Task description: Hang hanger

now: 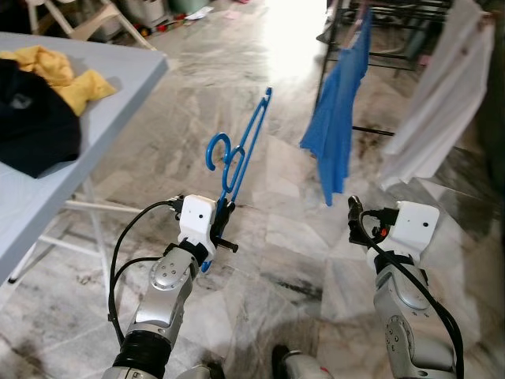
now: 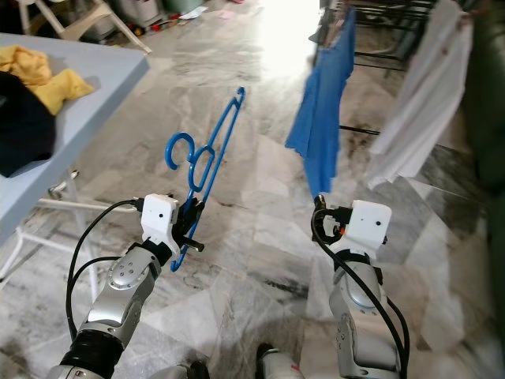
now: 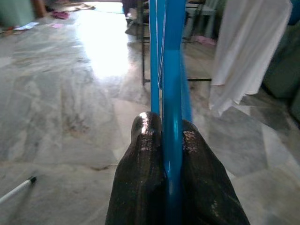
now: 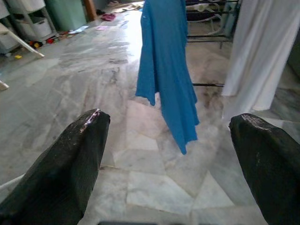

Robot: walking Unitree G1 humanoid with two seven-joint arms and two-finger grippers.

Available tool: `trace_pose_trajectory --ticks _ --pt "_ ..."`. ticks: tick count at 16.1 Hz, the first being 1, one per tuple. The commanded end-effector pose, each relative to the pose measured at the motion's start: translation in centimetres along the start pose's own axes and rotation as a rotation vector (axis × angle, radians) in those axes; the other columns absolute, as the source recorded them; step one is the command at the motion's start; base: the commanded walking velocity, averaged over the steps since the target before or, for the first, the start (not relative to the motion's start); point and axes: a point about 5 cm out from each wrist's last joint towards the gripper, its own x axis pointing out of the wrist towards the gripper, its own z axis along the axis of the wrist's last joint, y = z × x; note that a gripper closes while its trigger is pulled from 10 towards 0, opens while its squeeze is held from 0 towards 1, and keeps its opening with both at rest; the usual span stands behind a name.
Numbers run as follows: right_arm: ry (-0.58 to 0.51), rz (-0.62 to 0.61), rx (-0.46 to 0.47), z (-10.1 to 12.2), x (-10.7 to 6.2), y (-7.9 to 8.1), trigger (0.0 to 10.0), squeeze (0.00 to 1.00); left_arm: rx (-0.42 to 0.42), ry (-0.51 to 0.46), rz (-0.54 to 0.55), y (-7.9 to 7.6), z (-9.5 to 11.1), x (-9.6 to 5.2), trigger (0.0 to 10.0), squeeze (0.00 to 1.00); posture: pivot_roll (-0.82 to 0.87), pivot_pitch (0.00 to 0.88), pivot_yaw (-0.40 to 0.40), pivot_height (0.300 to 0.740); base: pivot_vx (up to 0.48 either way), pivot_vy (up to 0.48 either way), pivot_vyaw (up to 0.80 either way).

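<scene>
We've got the bright blue plastic clothes hanger (image 1: 243, 150) pinched partway along its lower arm in the left gripper (image 3: 171, 140), jaws closed tight on one thin bar. It's held in the air above the marble floor (image 1: 260, 260), hook (image 1: 218, 150) toward the grey worktop (image 1: 95, 126), well apart from the dark metal drying rack (image 1: 371, 24). Right gripper (image 4: 166, 159) empty, jaws wide open, facing the hanging blue garment (image 1: 335, 118) and white garment (image 1: 442, 95).

Risks as we see them: grip is to one side of the hook, so the hanger could pivot or slip in the jaws; the hook points sideways, so it may miss the rail or snag the garments.
</scene>
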Motion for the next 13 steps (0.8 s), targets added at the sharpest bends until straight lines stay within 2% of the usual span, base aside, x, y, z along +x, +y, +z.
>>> trace_pose_trajectory --ticks 1,11,13 --pt "0.009 0.005 0.000 -0.13 -0.04 0.23 10.0 0.00 -0.007 -0.020 -0.016 0.00 0.30 -0.12 10.0 0.00 -0.18 0.173 0.032 0.740 0.255 0.000 0.00" --pt "0.030 0.009 -0.001 -0.77 -0.19 0.33 10.0 0.00 -0.010 -0.007 -0.040 -0.28 -0.20 -0.33 10.0 0.00 -0.19 0.163 0.030 0.740 0.283 0.000 -0.78" --pt "0.029 0.029 0.001 -0.80 -0.30 0.56 10.0 0.00 -0.012 0.007 -0.058 -0.48 -0.40 -0.33 10.0 0.00 -0.19 0.160 0.028 0.740 0.131 0.000 -0.22"
